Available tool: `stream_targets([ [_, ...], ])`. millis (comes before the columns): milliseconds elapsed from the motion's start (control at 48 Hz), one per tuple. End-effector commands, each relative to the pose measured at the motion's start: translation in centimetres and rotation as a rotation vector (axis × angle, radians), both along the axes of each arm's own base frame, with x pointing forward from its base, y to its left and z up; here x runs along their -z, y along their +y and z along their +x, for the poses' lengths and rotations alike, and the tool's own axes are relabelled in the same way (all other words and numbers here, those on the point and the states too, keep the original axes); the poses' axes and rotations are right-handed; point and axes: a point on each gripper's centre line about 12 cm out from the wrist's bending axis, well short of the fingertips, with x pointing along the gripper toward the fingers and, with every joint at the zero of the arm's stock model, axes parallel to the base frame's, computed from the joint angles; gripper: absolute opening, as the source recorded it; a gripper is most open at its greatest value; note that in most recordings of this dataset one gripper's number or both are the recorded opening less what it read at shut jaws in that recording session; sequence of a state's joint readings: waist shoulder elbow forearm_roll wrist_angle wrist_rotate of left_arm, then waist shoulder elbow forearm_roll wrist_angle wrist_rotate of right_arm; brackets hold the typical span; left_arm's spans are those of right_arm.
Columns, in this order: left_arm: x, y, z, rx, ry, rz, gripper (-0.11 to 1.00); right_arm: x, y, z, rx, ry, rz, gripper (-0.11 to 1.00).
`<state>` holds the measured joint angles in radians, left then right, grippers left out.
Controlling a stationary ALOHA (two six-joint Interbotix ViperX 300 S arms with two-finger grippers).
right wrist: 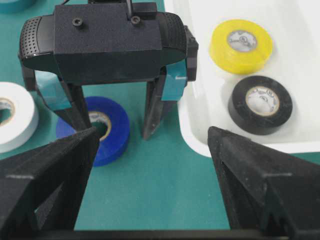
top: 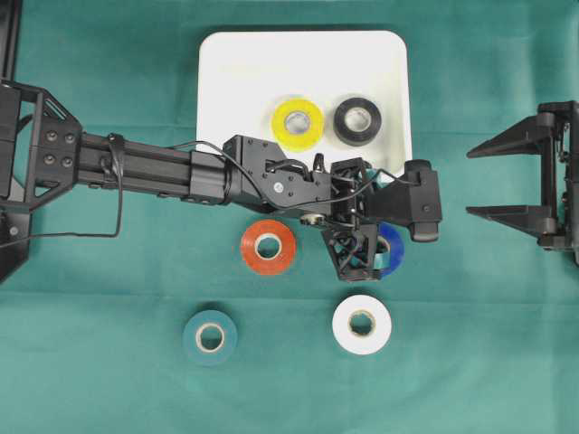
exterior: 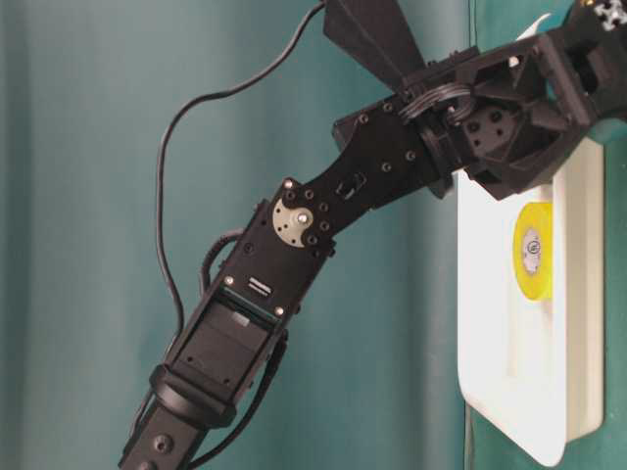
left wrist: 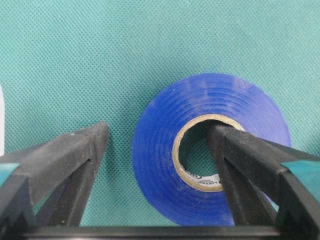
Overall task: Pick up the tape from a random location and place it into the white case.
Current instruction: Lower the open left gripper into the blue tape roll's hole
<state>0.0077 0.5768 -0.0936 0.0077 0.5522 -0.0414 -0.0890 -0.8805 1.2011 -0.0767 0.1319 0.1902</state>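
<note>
A glossy blue tape roll (left wrist: 210,150) with a tan cardboard core lies flat on the green, finely woven cloth of the surface (top: 109,380), just outside the near edge of the white case (top: 226,63). Its wound layers show as faint concentric rings.

The left tool (left wrist: 160,145) points down over it with its jaws spread wide — one black, ribbed finger inside the core hole, the other on the cloth outside the roll's wall. Nothing is gripped yet. Teal pads back the fingers.

The white case is a smooth, shallow plastic tray with rounded corners and a raised rim. Inside it lie a yellow roll (top: 298,124) and a black roll (top: 357,121), flat and side by side, apart from each other.

On the cloth, well apart, sit an orange-red roll (top: 269,246), a teal roll (top: 210,337) and a white roll (top: 362,324) — all flat rings with pale cores.

The right tool (top: 511,178) hovers at the right edge of the surface, its pointed black jaws wide apart and holding nothing.
</note>
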Motion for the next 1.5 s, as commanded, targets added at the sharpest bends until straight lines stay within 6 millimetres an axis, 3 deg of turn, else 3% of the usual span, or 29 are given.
stream_targets([
  [0,-1.1,-0.2,0.3,0.004,-0.023,0.002,0.96,-0.9,0.0,0.4,-0.002,-0.023,-0.006,0.84],
  [292,-1.1,-0.2,0.2,0.004,-0.020,0.002,0.89,-0.8,-0.1,0.4,0.000,-0.018,-0.006,0.84],
  [396,-1.0,-0.2,0.2,0.003,-0.018,0.000,0.70,-0.7,0.0,0.5,-0.002,-0.016,-0.006,0.84],
  [542,-1.2,-0.2,0.2,0.003,-0.021,0.000,0.30,-0.7,-0.1,0.5,0.000,-0.015,-0.004,0.84],
  [583,-1.1,-0.2,0.2,0.003,-0.018,0.000,0.26,-0.7,0.0,0.5,-0.002,-0.015,-0.006,0.83],
  [979,-1.6,-0.3,-0.1,0.004,0.002,-0.001,0.26,-0.7,0.0,0.5,-0.002,-0.013,-0.005,0.83],
  [1479,-10.5,-0.5,-1.6,0.009,-0.075,0.001,0.26,-0.7,0.0,0.5,-0.002,-0.012,-0.005,0.83],
])
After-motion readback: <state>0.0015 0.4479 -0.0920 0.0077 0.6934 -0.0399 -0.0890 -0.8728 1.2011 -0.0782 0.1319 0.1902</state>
